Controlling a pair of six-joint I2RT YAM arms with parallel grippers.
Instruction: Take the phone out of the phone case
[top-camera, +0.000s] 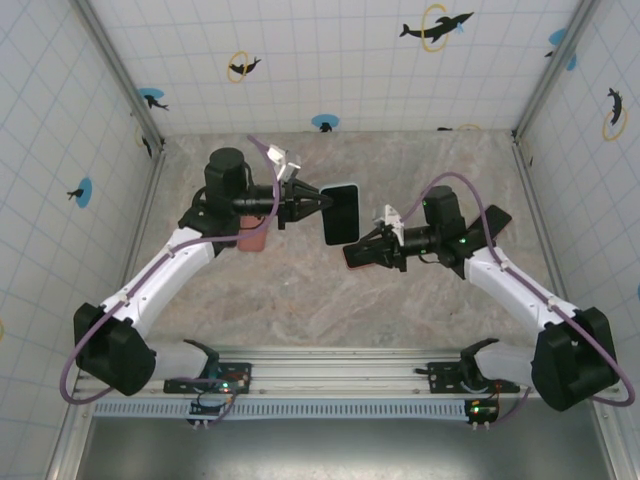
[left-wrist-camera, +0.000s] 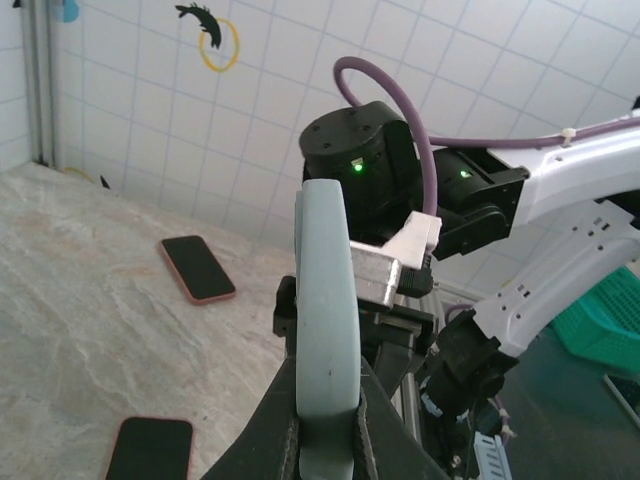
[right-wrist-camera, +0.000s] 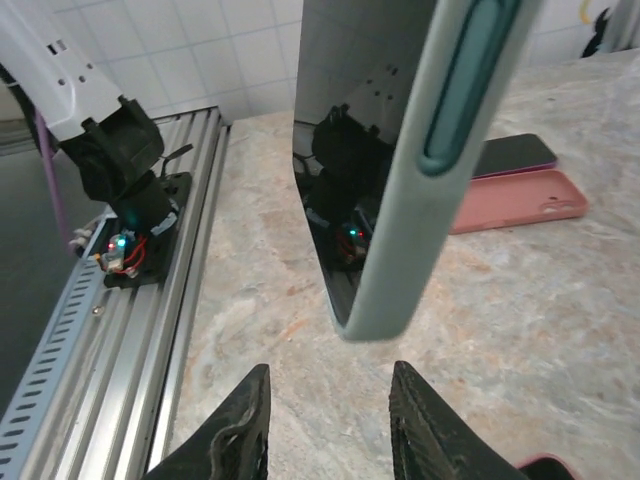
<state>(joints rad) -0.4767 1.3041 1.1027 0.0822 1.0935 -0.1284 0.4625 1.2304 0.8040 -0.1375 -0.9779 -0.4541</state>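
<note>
Robot lab cell: gridded walls (top-camera: 330, 60), aluminium mounting rail (top-camera: 330, 385), marbled tabletop (top-camera: 330, 300).

Bright, even light, soft faint shadows on the counter (top-camera: 330, 310), dark mirror-like reflections on the phone (right-wrist-camera: 350, 100), sharp focus

Overhead camera looks down from behind; both close wrist cameras share the cased phone (top-camera: 341, 213).

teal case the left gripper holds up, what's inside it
A phone with a dark glossy screen sits inside the teal case. The case covers its back and edges, so those cannot be seen.
</note>
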